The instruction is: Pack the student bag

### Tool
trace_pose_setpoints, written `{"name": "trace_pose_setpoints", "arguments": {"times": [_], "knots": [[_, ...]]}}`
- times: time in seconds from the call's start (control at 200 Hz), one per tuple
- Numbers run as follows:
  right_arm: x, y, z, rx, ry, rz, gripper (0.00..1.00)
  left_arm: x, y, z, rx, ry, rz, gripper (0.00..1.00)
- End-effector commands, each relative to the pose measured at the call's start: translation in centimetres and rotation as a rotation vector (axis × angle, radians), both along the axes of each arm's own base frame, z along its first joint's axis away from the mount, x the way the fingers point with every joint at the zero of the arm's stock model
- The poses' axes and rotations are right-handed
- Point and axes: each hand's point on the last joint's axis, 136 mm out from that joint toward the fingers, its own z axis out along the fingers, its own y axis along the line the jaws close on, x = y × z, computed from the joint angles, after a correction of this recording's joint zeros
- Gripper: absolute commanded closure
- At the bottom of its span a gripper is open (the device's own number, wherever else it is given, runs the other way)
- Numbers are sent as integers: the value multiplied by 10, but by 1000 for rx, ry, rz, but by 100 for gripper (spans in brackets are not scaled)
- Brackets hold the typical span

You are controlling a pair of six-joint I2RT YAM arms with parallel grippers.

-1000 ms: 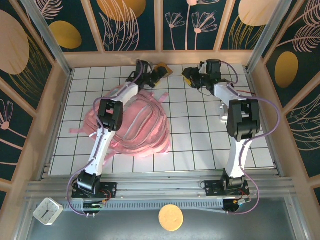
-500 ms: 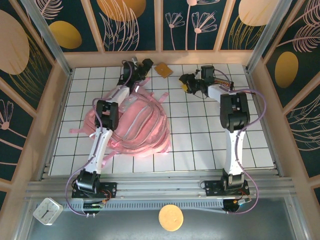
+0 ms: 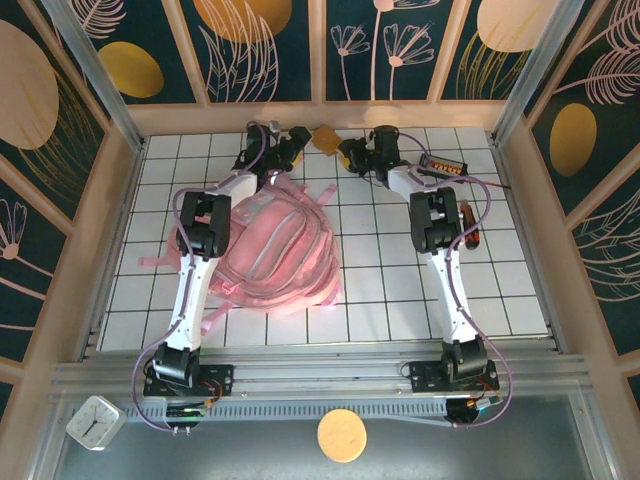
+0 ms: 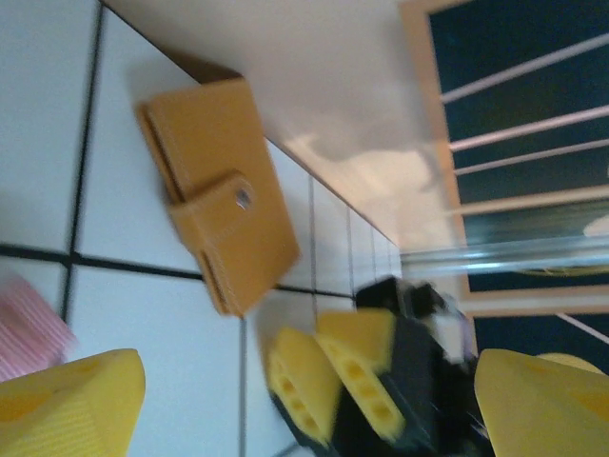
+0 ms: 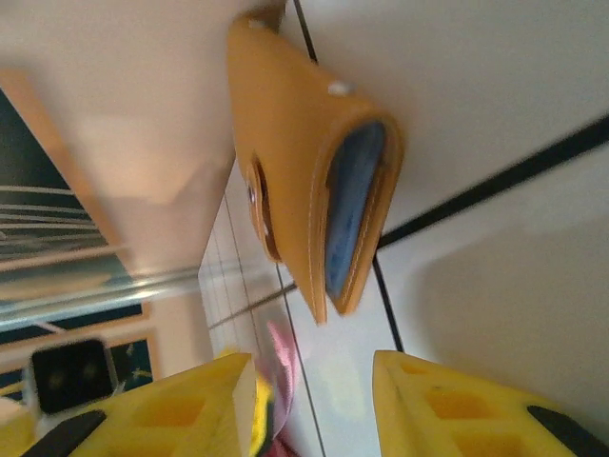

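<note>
Where white gridded table [image 3: 390, 285] meets wooden wall [image 3: 200, 117], left gripper [image 3: 296, 136] and right gripper [image 3: 351, 156] stand close together

We looked down on a white tiled tabletop [image 3: 400, 290] with a black grid, edged by a low rim of pale wood [image 3: 200, 118]. Above the rim, the back wall [image 3: 270, 50] and both side walls were dark blue panels painted with gold discs and thin line-drawn leaves and flowers, split by pale wooden battens. Aluminium posts [image 3: 90, 70] rose at the far corners. A metal rail [image 3: 320, 368] ran along the near edge. Below it a grey ledge [image 3: 520, 450] held a small white clock [image 3: 96, 421] and a round wooden disc [image 3: 342, 435]. The light was soft and even.
</note>
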Motion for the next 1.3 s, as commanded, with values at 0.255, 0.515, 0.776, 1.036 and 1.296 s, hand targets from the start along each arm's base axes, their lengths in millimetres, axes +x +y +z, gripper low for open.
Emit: {"name": "trace_pose_setpoints", "arguments": {"times": [0.255, 0.515, 0.776, 1.036, 1.296], "knots": [[29, -7, -28, 6, -22, -135, 72, -42, 0, 96, 59, -142, -93, 11], [28, -6, -36, -17, -22, -141, 74, -61, 6, 74, 28, -85, -94, 11], [33, -5, -44, -21, -16, -156, 88, -70, 20, 62, 51, -51, -83, 11], [23, -2, -31, -36, -26, -122, 100, -81, 37, 54, 96, -31, -66, 11], [-77, -35, 26, -129, -9, -127, 100, -80, 41, 61, 138, -55, -61, 11]]}}
